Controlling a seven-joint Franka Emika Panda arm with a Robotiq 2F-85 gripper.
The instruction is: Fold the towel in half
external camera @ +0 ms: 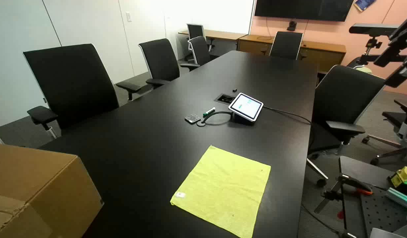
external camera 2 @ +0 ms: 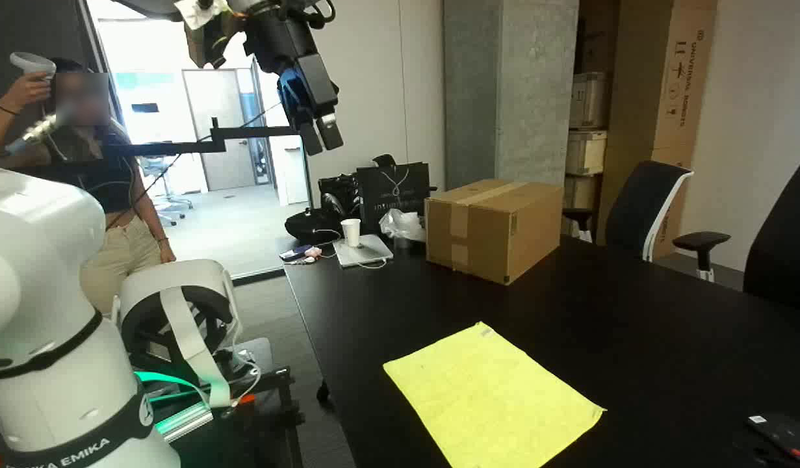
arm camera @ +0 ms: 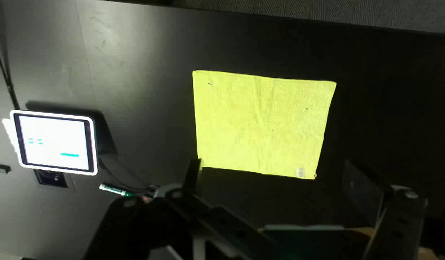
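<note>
A yellow towel (external camera: 223, 191) lies flat and spread out on the black table (external camera: 140, 158), with slight creases. It also shows in an exterior view (external camera 2: 497, 403) and in the wrist view (arm camera: 262, 122). A small white tag (arm camera: 300, 172) sits at one corner. My gripper (arm camera: 274, 175) is open, with its fingers wide apart and nothing between them. In the wrist view the left fingertip overlaps a towel corner in the picture. In both exterior views the gripper (external camera 2: 322, 135) (external camera: 389, 70) hangs high above the table, apart from the towel.
A cardboard box (external camera 2: 477, 227) stands on the table near the towel. A tablet on a stand (external camera: 246, 107), a green-white marker (external camera: 209, 111), a small flat device (external camera: 192, 118) and cables lie beyond the towel. A white cup (external camera 2: 351, 232) stands on a laptop (external camera 2: 374, 250). Chairs line the table.
</note>
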